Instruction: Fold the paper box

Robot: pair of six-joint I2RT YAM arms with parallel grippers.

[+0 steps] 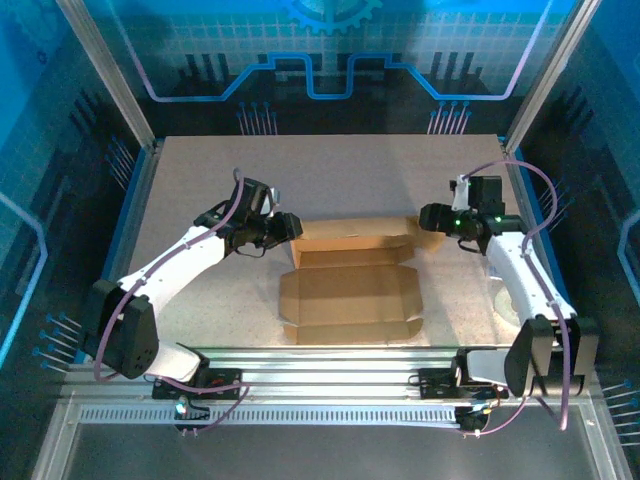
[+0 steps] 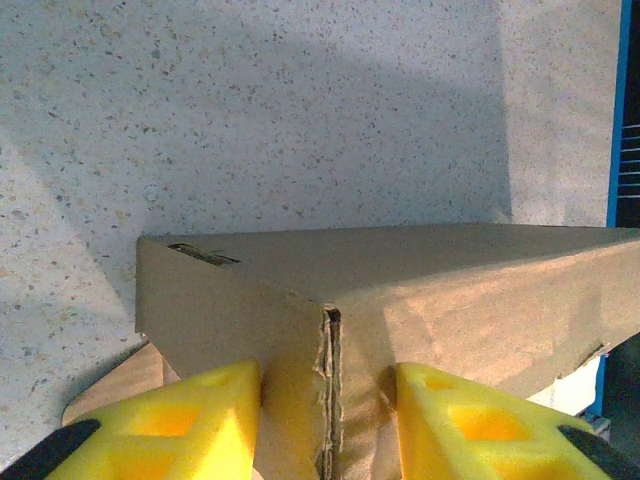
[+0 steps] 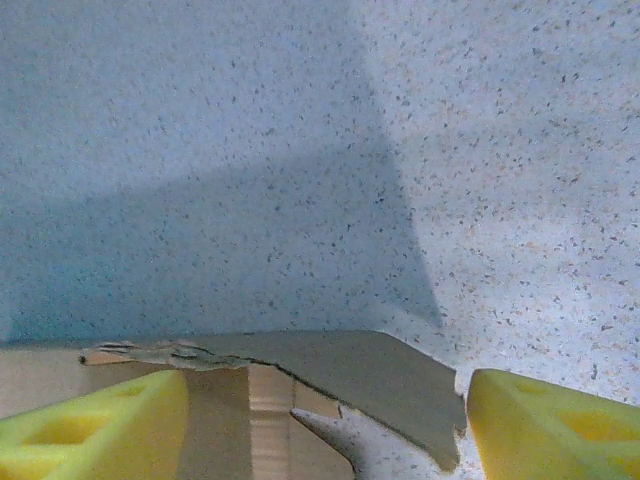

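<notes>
The left gripper [image 2: 330, 425] stands partly closed around a raised corner of the paper box [image 1: 350, 295]. Both yellow pads [image 2: 215, 415] lie against cardboard, 1 on each side of the upright folded edge, so it appears to hold that corner. The right gripper [image 3: 325, 420] is spread wide and grips nothing. A ragged-edged flap lies low between its 2 pads, touching or overlapping the left one and reaching the right one. From above, the box lies between the 2 grippers with its long axis running left to right across the table [image 1: 200, 170]. Its far panel is folded up into a low wall whose ends meet the 2 claws, and the open tray panel lies flat on the near side, towards the arm bases. Neither arm is clearly nearer; each has its own end. The next fold probably turns on the right claw, which sits just beyond the flap and would have to close on it or push it inward. The speckled tabletop is flat and bare around the box, leaving room on every side but the near one before the enclosure walls.
</notes>
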